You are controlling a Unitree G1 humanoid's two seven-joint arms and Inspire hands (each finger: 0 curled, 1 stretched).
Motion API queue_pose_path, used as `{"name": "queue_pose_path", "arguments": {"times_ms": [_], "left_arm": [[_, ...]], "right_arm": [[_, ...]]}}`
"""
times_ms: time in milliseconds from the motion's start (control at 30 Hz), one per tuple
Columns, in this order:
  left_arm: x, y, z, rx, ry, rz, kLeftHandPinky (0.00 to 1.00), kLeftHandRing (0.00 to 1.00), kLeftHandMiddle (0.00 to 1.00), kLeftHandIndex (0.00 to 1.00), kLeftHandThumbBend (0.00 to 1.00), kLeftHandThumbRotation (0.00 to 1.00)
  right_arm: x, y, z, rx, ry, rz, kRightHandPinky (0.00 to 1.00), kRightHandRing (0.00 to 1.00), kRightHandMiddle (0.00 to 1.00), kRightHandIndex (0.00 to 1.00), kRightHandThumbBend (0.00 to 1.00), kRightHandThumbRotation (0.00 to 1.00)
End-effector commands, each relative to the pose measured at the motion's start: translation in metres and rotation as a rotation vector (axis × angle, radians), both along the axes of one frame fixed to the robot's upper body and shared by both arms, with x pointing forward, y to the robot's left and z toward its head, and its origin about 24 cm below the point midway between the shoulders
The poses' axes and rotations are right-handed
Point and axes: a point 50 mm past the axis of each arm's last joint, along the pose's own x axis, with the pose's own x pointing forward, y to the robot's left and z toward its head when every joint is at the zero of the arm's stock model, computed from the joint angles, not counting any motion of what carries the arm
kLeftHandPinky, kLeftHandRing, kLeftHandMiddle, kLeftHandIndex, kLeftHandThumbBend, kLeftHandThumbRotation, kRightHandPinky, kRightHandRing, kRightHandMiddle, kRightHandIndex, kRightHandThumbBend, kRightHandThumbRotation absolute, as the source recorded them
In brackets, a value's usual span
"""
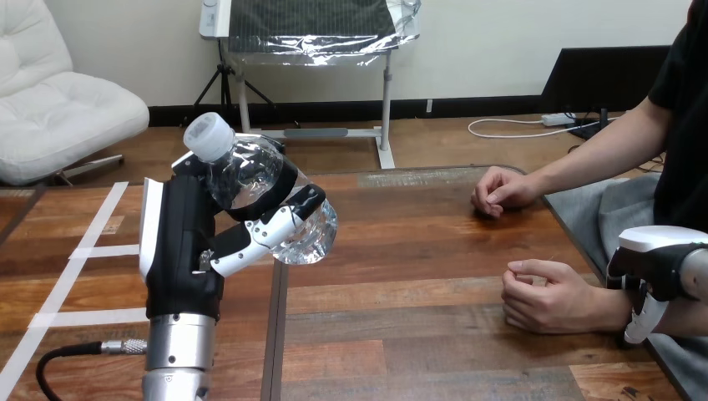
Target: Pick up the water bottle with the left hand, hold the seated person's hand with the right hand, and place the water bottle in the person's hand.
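At the near edge the robot's left arm rises from the desk (401,334), and its left hand (188,251) stands upright with the back turned to the left. Its fingers (259,238) and thumb are curled round a clear water bottle (246,175), which it holds off the desk. The bottle leans: its white cap (206,134) points up and to the left above the hand, and its base hangs down on the hand's right side, past the fingertips. No writing can be read on the bottle. Strips of white tape (92,251) lie on the desk to the left of this hand. Far to the right, at about the same depth, the right hand (647,263) sits on top of the person's wrist. Whether it grips that wrist or only rests there cannot be told. Just left of the right hand lies the person's nearer hand (547,296), loosely curled on the desk and well apart from the bottle. Beyond it the person's farther hand (499,190) rests on the desk, also loosely curled.
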Motion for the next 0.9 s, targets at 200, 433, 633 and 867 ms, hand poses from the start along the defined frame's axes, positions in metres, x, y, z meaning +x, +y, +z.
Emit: {"name": "queue_pose_path", "arguments": {"times_ms": [200,433,633,867], "left_arm": [[0.0068,-0.0009,0.019,-0.006,-0.093,-0.006,0.44,0.43,0.45,0.51,0.58,0.0],[0.007,-0.0007,0.0186,-0.005,-0.091,-0.007,0.44,0.43,0.45,0.51,0.58,0.0],[0.0071,-0.0005,0.018,-0.001,-0.092,-0.001,0.44,0.43,0.45,0.51,0.58,0.0],[0.0069,-0.0005,0.0177,0.004,-0.091,0.007,0.45,0.43,0.45,0.51,0.59,0.0]], "right_arm": [[0.0024,0.0153,-0.0082,0.038,-0.005,0.055,0.49,0.6,0.69,0.5,0.65,0.0],[0.0018,0.0146,-0.0109,0.034,-0.009,0.056,0.47,0.6,0.69,0.51,0.65,0.0],[0.0017,0.0153,-0.0125,0.046,0.004,0.046,0.45,0.57,0.66,0.53,0.64,0.0],[0.0017,0.0162,-0.0156,0.026,0.027,0.039,0.42,0.53,0.64,0.6,0.65,0.0]]}}
